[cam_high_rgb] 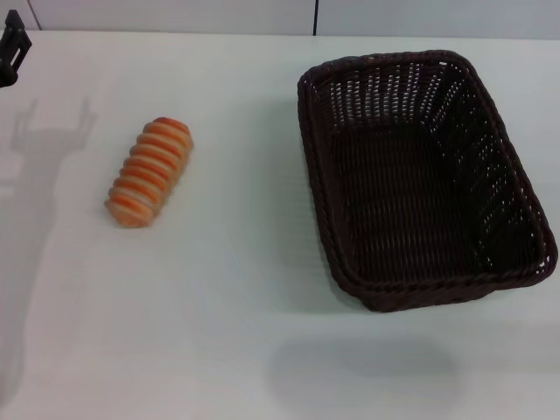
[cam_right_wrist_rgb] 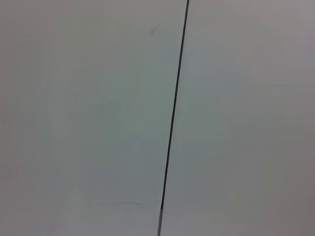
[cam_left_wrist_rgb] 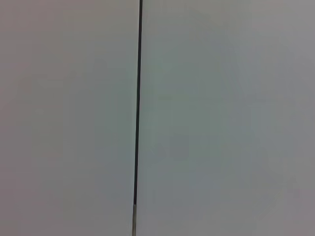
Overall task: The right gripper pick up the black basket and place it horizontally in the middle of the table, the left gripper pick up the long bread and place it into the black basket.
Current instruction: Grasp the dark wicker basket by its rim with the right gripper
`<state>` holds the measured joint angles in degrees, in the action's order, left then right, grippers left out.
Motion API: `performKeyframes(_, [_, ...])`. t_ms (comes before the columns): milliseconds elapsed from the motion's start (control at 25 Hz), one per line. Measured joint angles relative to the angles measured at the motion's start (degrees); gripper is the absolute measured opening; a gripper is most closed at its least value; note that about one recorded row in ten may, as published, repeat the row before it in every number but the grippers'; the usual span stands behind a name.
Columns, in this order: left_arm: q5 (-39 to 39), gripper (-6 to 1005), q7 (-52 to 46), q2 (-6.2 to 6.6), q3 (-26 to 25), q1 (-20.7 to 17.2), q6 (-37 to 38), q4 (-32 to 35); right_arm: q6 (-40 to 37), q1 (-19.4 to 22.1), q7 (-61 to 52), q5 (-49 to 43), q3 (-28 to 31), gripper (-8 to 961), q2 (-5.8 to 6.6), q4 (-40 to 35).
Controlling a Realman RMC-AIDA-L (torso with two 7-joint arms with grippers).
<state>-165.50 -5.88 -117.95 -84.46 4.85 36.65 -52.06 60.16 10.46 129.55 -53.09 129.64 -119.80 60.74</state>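
The long bread point(cam_high_rgb: 149, 171), a loaf with orange and cream stripes, lies on the white table point(cam_high_rgb: 227, 332) at the left, slanted with one end toward the far side. The black basket point(cam_high_rgb: 420, 175), large and woven, stands empty on the right side of the table, its long side running away from me. Only a black part of my left gripper point(cam_high_rgb: 10, 48) shows at the far left edge of the head view, well apart from the bread. My right gripper is out of view. Both wrist views show neither the bread nor the basket.
The left arm casts a shadow point(cam_high_rgb: 35, 175) on the table left of the bread. A white wall with a dark seam point(cam_high_rgb: 315, 16) runs behind the table. The wrist views show only pale panels with a dark seam point(cam_left_wrist_rgb: 138, 98) point(cam_right_wrist_rgb: 174, 108).
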Motion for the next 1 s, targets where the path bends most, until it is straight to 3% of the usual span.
performKeyframes(200, [0.00, 798, 0.00, 0.00, 0.01, -0.02, -0.09, 0.01, -6.10, 0.66, -10.87, -7.84, -0.65, 472, 0.06, 7.11])
performKeyframes(400, [0.00, 797, 0.00, 0.00, 0.01, 0.00, -0.42, 0.03, -13.51, 1.45, -30.22, -22.66, -2.51, 471, 0.18, 20.64])
performKeyframes(560, [0.00, 797, 0.05, 0.00, 0.00, 0.25, -0.60, 0.03, -14.24, -0.28, -50.01, -38.44, -2.65, 471, 0.51, 32.86])
performKeyframes(680, [0.00, 796, 0.20, 0.00, 0.00, 0.34, -0.70, 0.03, -11.71, -3.64, -66.69, -54.59, -2.65, 471, 0.71, 40.86])
performKeyframes(800, [-0.01, 796, 0.93, 0.01, 0.00, 0.41, -2.13, -0.52, -4.42, -9.66, -82.68, -71.66, -2.56, 472, 0.79, 47.75])
performKeyframes(1000, [0.00, 796, 3.97, -0.03, -0.03, 0.02, -5.37, -2.90, 10.32, -20.31, -97.05, -89.12, -1.24, 472, 1.25, 54.62])
